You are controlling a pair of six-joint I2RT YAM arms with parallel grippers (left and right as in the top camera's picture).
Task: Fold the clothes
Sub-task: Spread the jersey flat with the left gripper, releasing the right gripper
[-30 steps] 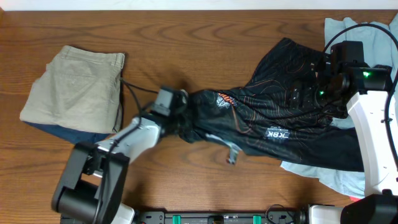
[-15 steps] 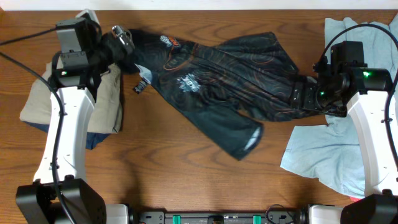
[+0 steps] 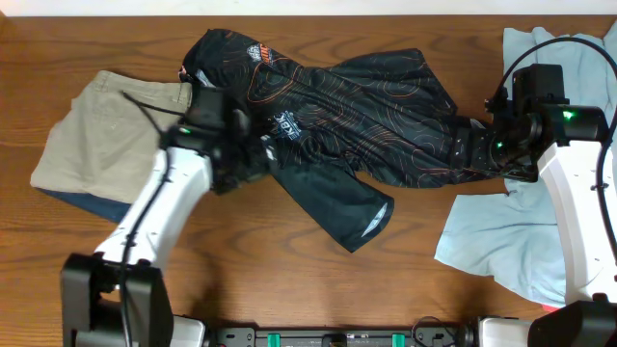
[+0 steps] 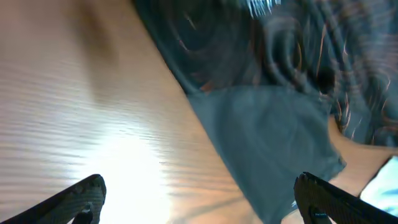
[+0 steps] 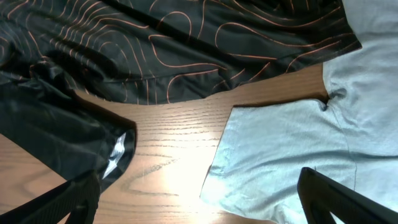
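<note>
Black jersey with orange contour lines is spread, rumpled, across the upper middle of the wooden table, between folded khaki shorts and a pale blue garment. The left gripper is held wide apart over a sleeve, pinching nothing, though blur hides any contact. The right gripper is likewise spread, empty, by the jersey's right edge.

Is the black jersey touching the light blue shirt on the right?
Touching. The right wrist view shows the hem of the black jersey lying right against the light blue shirt at upper right, with no gap.
</note>
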